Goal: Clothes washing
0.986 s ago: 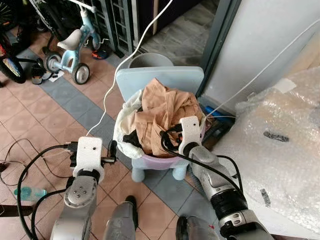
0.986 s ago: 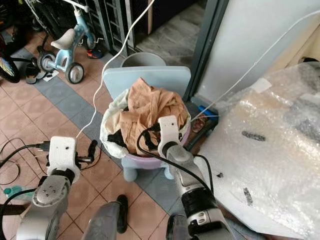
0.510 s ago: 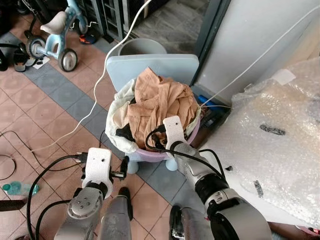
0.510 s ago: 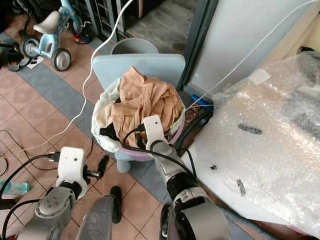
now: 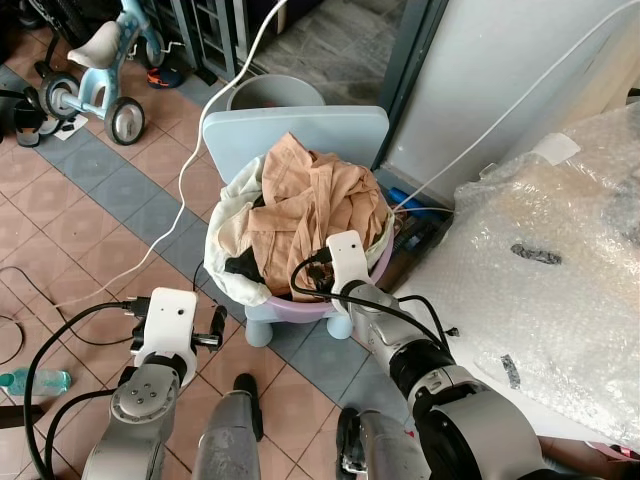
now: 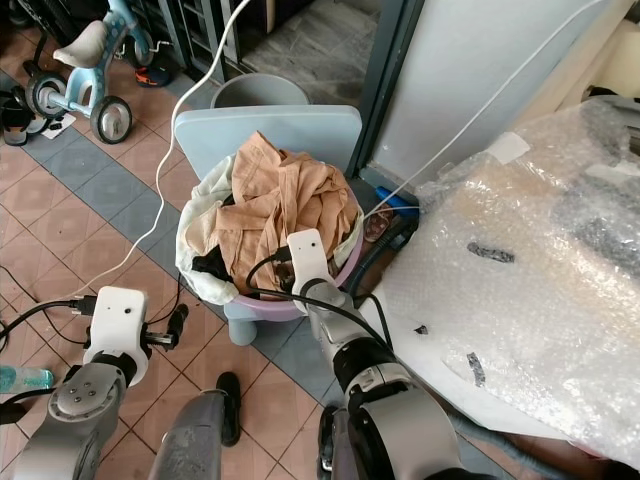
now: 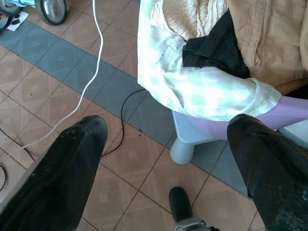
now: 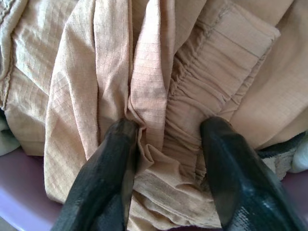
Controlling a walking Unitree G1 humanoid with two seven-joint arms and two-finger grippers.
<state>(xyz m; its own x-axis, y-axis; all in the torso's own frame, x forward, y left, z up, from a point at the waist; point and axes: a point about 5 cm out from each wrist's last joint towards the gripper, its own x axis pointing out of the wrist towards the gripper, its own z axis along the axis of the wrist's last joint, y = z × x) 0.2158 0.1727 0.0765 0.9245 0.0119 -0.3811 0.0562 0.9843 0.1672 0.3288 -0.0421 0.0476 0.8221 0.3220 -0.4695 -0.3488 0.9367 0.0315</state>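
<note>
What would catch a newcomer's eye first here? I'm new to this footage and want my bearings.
A purple basin heaped with tan clothes sits on a pale blue child's chair in the middle of the tiled floor. The right gripper is pressed into the tan fabric, jaws apart with a fold between them. At the robot's right lies a big bubble-wrapped bundle; a small blue tricycle stands far left.

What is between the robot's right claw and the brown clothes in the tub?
Nothing. The right gripper is already down on the brown clothes piled in the purple tub, its open fingers pressing into the folds. The left gripper hangs open over the floor beside the tub.
</note>
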